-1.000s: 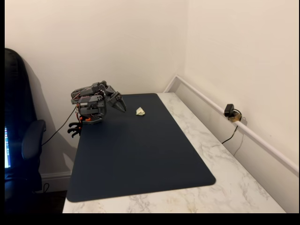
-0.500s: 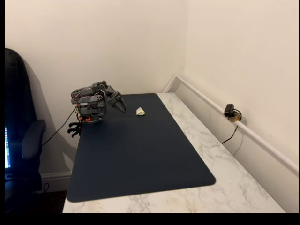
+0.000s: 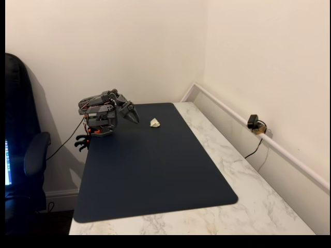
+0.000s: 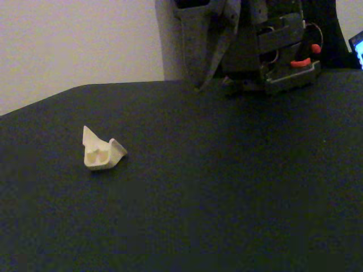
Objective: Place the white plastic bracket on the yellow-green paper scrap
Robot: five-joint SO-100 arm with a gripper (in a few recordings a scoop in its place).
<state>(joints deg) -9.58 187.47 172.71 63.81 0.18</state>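
Marble-patterned counter (image 3: 232, 165) in a room corner, cream walls on two sides; dark blue mat (image 3: 150, 165) covering most of its surface.

Item 1: bracket (image 3: 155, 122) (image 4: 101, 153). Small off-white plastic piece, angular, wedge-like. The closer fixed view shows one pointed upright tip at its 11 o'clock, a sloped flap at its 3 o'clock, and two shallow rounded hollows on the face toward the camera. It lies on the mat near the far edge, at about 12 o'clock of the mat in the wide fixed view, free of all contact.

Item 2: arm (image 3: 98, 114), dark grey, folded low at the mat's 10 o'clock corner, orange parts and a cable at its base. Its fingers (image 3: 134, 118) (image 4: 199, 82) point down toward the mat, at the bracket's 9 o'clock in the wide fixed view, near it but clearly apart. Tips appear drawn together to one point; they hold nothing.

Item 3: black chair (image 3: 23, 155), at the frame's 9 o'clock.

Item 4: small black camera (image 3: 253, 123) on the wall ledge, at 3 o'clock, with trailing cable.
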